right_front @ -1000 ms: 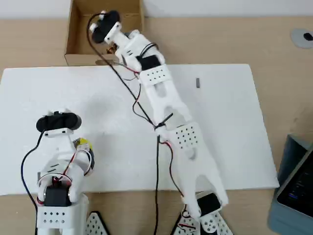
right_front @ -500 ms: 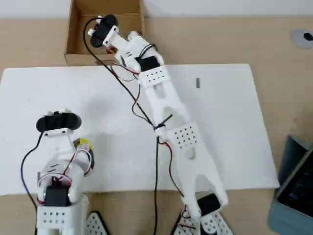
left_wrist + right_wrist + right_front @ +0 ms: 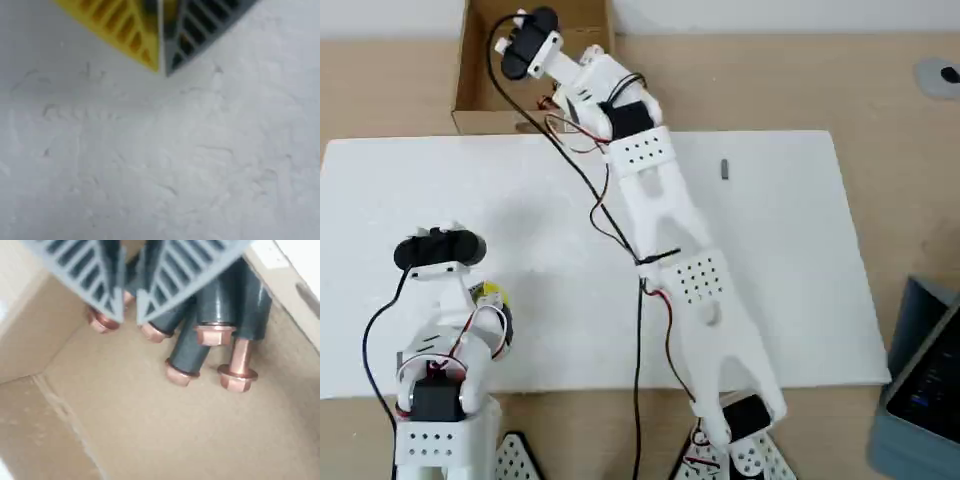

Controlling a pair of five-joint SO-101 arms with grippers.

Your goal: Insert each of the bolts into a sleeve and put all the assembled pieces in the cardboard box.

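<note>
Several assembled pieces (image 3: 215, 315), dark sleeves with copper bolts in them, lie together on the floor of the cardboard box (image 3: 165, 440). My right gripper (image 3: 129, 307) hangs just above them, open by a narrow gap with nothing between its grey fingers. From above, the right arm (image 3: 640, 160) stretches across the mat to the cardboard box (image 3: 470, 75) at the back left. My left gripper (image 3: 162, 67) is shut, its yellow and grey fingers meeting just above the white mat. The left arm (image 3: 440, 330) is folded at the front left. A small dark piece (image 3: 725, 168) lies on the mat.
The white foam mat (image 3: 470, 190) covers most of the table. A blue-grey device (image 3: 925, 380) stands at the right edge. A round grey fitting (image 3: 940, 75) sits at the back right. The right arm's cable (image 3: 640, 330) runs across the mat.
The right arm's wrist has shifted farther back over the cardboard box. The left arm has not moved.
</note>
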